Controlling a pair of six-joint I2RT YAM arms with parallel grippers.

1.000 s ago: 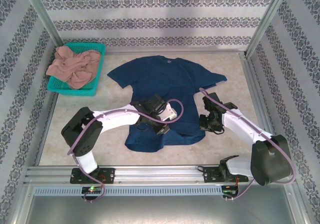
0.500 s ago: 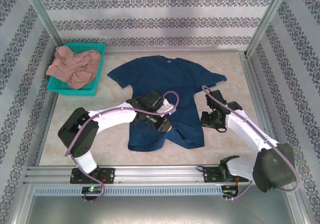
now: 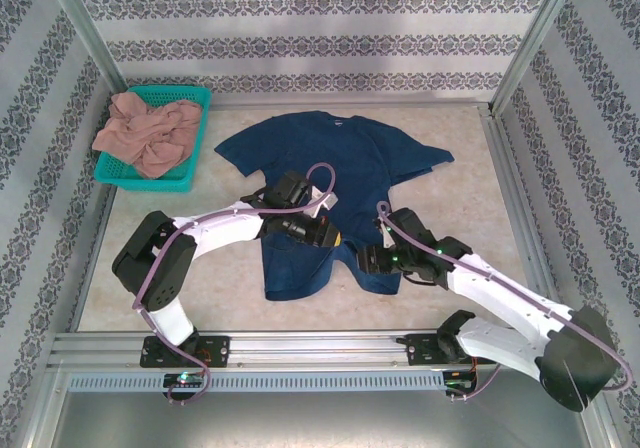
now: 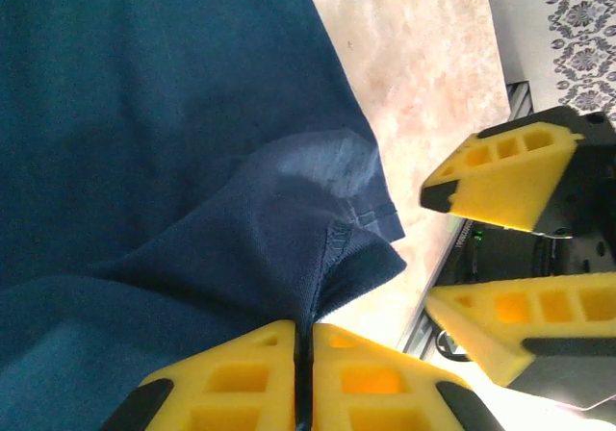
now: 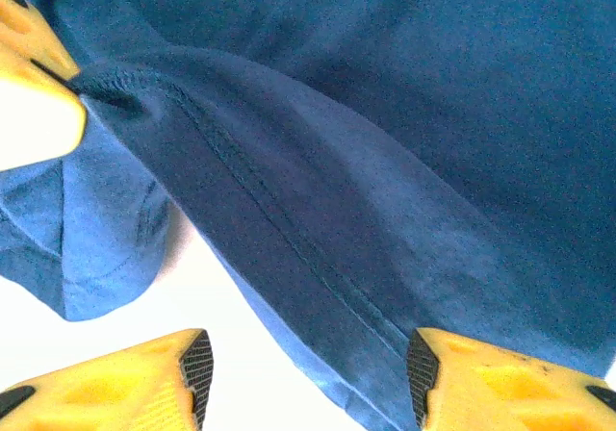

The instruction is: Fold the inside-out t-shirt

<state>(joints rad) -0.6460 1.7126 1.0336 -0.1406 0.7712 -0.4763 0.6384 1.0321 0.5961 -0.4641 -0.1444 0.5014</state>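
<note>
Patterned wallpaper closes round a pale, marbled bench [image 3: 470, 193], and the navy t-shirt [image 3: 330, 153] lies spread flat to the right of the teal basket [image 3: 197, 153]. Folding looks barely begun. The left hand [image 3: 335, 238] is clamped on a pinch of the shirt's lower hem, lifted off the bench. The right hand [image 3: 368, 260], further right of the basket, has its jaws apart just beside that hem and grips nothing. I'd guess it must close on the hem next, so both can carry it toward the collar. A pinkish garment [image 3: 145, 133] heaped in the basket is well clear. The two hands crowding each other seem the likelier snag.
</note>
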